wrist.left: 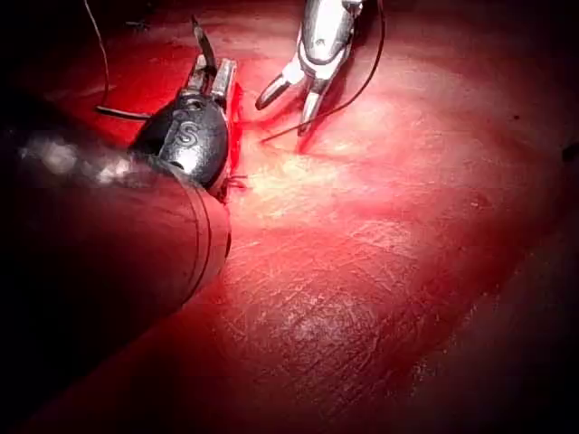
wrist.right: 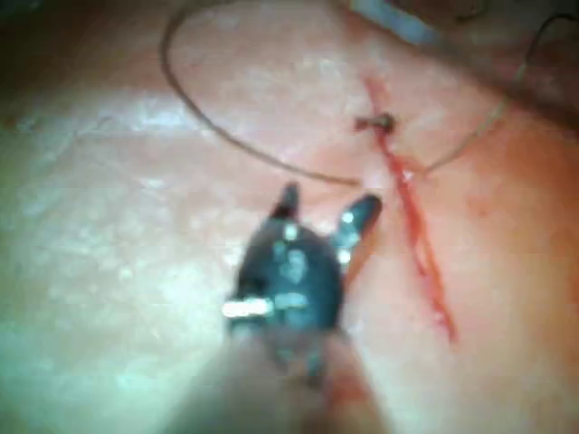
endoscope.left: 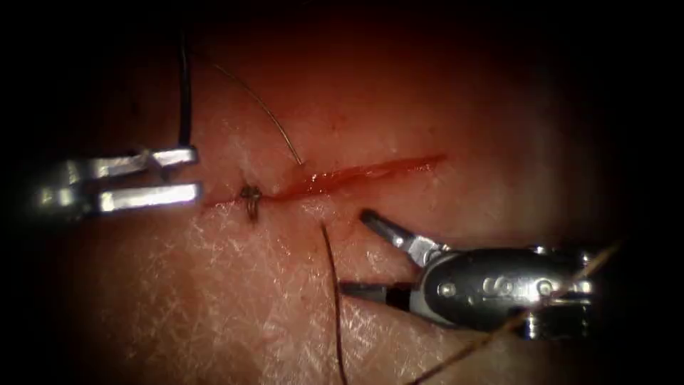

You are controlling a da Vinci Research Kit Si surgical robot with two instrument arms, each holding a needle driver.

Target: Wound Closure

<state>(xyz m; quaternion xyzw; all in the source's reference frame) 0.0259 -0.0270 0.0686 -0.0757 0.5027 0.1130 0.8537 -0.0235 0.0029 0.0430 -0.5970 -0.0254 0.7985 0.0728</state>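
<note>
Thread, near part (endoscope.left: 333, 299): a dark strand rises from the near edge of the scene and enters the tissue just on the near side of the cut, left of the right tool.
Right tool (endoscope.left: 356, 251): comes in from the right on the near side of the cut; jaws spread wide apart, holding nothing, one tip pointing at the cut and the other lying lower to the left. A pale strand crosses its body.
Tissue (endoscope.left: 235, 306): pale, cross-hatched skin on the near side, redder beyond the cut.
Cut (endoscope.left: 356, 175): a red slit running from a knot at the left up towards the right, with red fluid (endoscope.left: 313, 184) lying along it.
Knot (endoscope.left: 250, 198): a small dark tied stitch at the cut's left end.
Left tool (endoscope.left: 199, 175): level with the knot, to its left; the upper jaw and lower jaw stand parallel with a gap between. A black curved piece (endoscope.left: 184, 93) rises from the upper jaw; whether it is the needle or thread, I cannot tell.
Thread, far part (endoscope.left: 263, 107): a thin strand arcs from the far left down into the tissue on the far side of the cut.
</note>
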